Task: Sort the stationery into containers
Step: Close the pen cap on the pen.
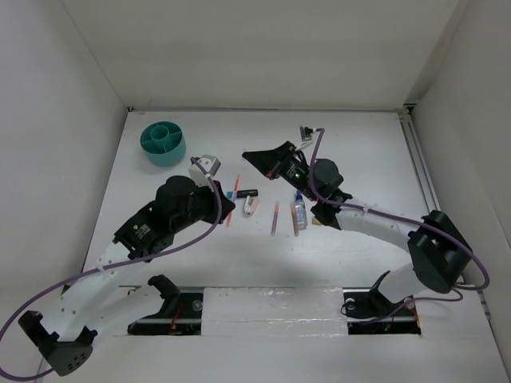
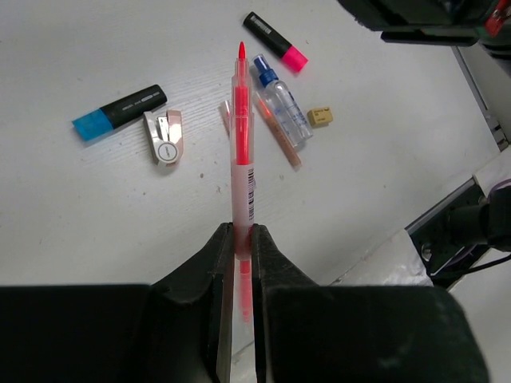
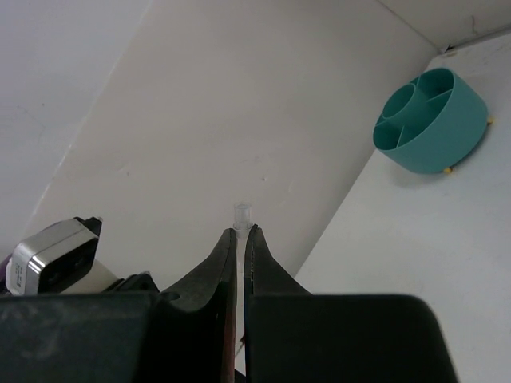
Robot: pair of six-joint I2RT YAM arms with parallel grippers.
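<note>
The left gripper [image 2: 242, 233] is clamped on a thin salmon-pink plastic pen [image 2: 242, 136]. It grips the pen nearer its middle, so the pointed tip runs straight out toward 12 o'clock in the left wrist view. That hold probably suits lowering the pen lengthwise into a compartment. The pen appears lifted off the white table [image 2: 88, 231].

The right gripper [image 3: 241, 233] has its fingers pressed together on a thin clear-ended stick [image 3: 241, 212], likely another pen, though only its end shows. This wrist is tilted up toward the wall.

The round teal plastic tub with inner dividers [image 1: 174, 152] sits at 10 o'clock on the table, well apart from both grippers. No stationery shows in its visible compartments.

Near the table's middle lie 7 loose items:
- a black marker with a blue end [image 2: 120, 112]
- a pink-white mini stapler just beside it
- a black marker with a pink end [image 2: 275, 40] at 1 o'clock
- a small clear blue-capped bottle [image 2: 281, 108]
- a second salmon pen [image 2: 279, 140] against the bottle
- a third salmon pen just left of that one
- a tiny tan block [image 2: 320, 116]

I judge that sorting has barely begun.
</note>
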